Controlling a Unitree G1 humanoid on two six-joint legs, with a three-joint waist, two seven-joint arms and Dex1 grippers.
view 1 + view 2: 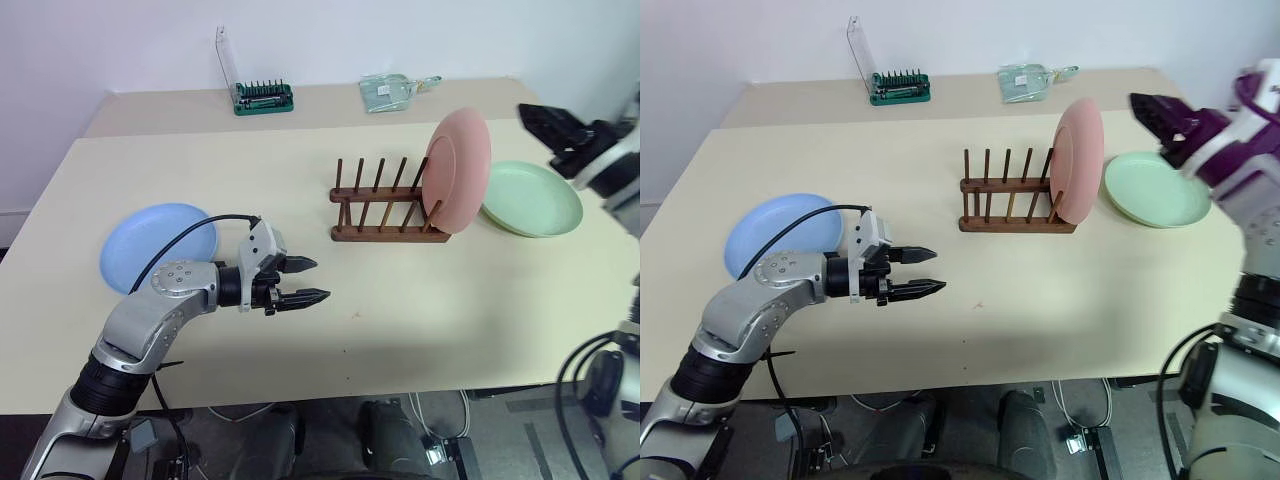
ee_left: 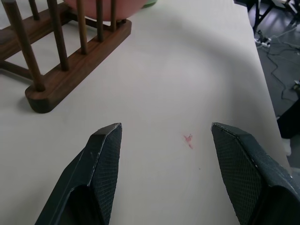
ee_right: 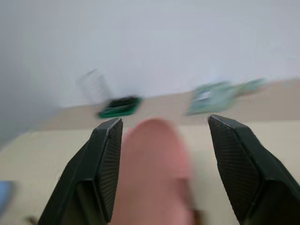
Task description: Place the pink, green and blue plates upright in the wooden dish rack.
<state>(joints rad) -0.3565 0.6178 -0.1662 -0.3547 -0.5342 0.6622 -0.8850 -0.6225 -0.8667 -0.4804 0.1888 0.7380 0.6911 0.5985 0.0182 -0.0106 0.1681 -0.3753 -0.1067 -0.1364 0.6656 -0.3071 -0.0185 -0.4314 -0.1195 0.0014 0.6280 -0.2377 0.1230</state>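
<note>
Pink plate (image 1: 457, 165) stands upright in the end slot of the wooden dish rack (image 1: 385, 210), on the side nearest the right claw (image 1: 545, 122). That claw is off the plate, jaws apart, nothing in them, moving fast, to the right of the plate's top edge and above the green plate (image 1: 532, 198), which lies flat on the table (image 1: 400, 300) directly below it, a short gap away from the rack end.

Left claw (image 1: 308, 280) hangs low over bare table, jaws apart & empty; blue plate (image 1: 158, 245) lies flat just behind it, rack well ahead of its tips.

Next job, I'd say: green plate w/ the right claw. To do it well: come down on the rim farthest from the rack, pinch the edge only, tip it vertical before carrying, then drop it between the next free pegs w/o bumping the pink one, which looks to lean a bit on its pegs. Slow in, clean let-go.
</note>
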